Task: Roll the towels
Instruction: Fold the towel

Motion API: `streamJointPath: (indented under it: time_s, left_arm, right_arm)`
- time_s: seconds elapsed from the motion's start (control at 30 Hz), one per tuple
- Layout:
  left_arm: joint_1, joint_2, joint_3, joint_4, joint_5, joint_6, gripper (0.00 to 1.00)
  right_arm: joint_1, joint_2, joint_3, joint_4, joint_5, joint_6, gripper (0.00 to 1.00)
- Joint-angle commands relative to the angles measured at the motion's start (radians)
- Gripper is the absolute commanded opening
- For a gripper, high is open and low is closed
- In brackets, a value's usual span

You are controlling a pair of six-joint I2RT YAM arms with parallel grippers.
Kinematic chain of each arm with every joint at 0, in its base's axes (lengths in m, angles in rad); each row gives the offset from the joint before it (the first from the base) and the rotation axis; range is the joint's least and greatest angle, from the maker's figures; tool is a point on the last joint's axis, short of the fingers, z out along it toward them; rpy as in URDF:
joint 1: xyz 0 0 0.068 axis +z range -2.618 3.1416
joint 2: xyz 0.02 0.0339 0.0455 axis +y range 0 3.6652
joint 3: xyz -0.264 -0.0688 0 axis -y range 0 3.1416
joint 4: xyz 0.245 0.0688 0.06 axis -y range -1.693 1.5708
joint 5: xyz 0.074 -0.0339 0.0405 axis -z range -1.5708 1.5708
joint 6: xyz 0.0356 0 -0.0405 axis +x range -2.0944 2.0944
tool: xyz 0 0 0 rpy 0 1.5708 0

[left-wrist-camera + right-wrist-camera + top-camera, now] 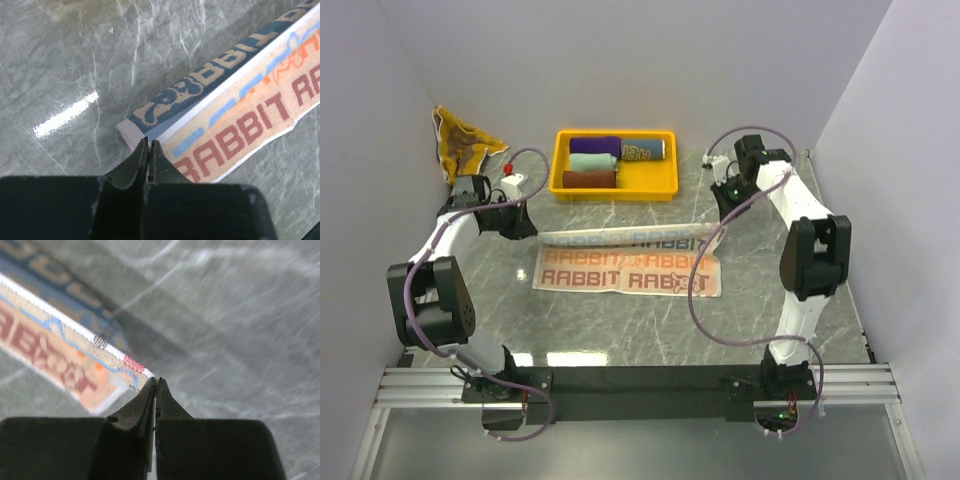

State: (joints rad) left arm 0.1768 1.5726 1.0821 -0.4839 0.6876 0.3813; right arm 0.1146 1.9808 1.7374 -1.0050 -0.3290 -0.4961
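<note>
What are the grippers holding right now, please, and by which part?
The left gripper and right gripper each pinch a far corner of the RABBIT towel.

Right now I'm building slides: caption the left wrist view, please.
Left gripper shut on the folded corner of the RABBIT towel over the marble table.

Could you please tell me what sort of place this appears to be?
Probably a robotics lab test cell: plain white walls boxing in a marble-pattern table, two arms bolted to a metal rail, and a yellow tray of rolled towels.
</note>
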Motion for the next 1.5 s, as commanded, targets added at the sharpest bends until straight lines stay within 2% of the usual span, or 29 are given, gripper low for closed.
streamJointPath:
  time_s: [0.0, 0.17, 0.27, 0.43, 0.5, 0.67, 0.8, 1.1, 1.47]
  left_arm:
    - [0.021, -0.046, -0.011, -0.021, 0.003, 0.071, 0.0]
    - [0.032, -0.089, -0.068, -0.024, 0.003, 0.108, 0.0]
    - [0.032, -0.097, -0.088, -0.015, 0.013, 0.108, 0.0]
    - [0.035, -0.097, -0.094, -0.001, 0.026, 0.1, 0.0]
    - [0.036, -0.085, -0.087, 0.011, 0.029, 0.084, 0.0]
    - [0.05, -0.053, -0.044, 0.016, 0.039, 0.053, 0.0]
    - [0.062, -0.017, 0.013, -0.034, 0.046, 0.099, 0.0]
    - [0.101, 0.052, 0.058, -0.163, 0.07, 0.245, 0.0]
    - [0.102, 0.073, 0.01, -0.167, 0.041, 0.306, 0.0]
  right_arm:
    - [0.017, -0.158, -0.125, 0.02, 0.015, -0.082, 0.0]
    - [0.052, -0.31, -0.323, 0.124, 0.059, -0.131, 0.0]
    - [0.089, -0.355, -0.366, 0.187, 0.106, -0.119, 0.0]
    - [0.143, -0.404, -0.384, 0.334, 0.211, -0.104, 0.0]
    - [0.178, -0.396, -0.378, 0.394, 0.304, -0.12, 0.0]
    - [0.22, -0.402, -0.377, 0.473, 0.37, -0.185, 0.0]
    - [0.221, -0.457, -0.432, 0.467, 0.341, -0.245, 0.0]
    - [0.255, -0.655, -0.697, 0.491, 0.254, -0.364, 0.0]
    - [0.319, -0.585, -0.774, 0.479, 0.24, -0.335, 0.0]
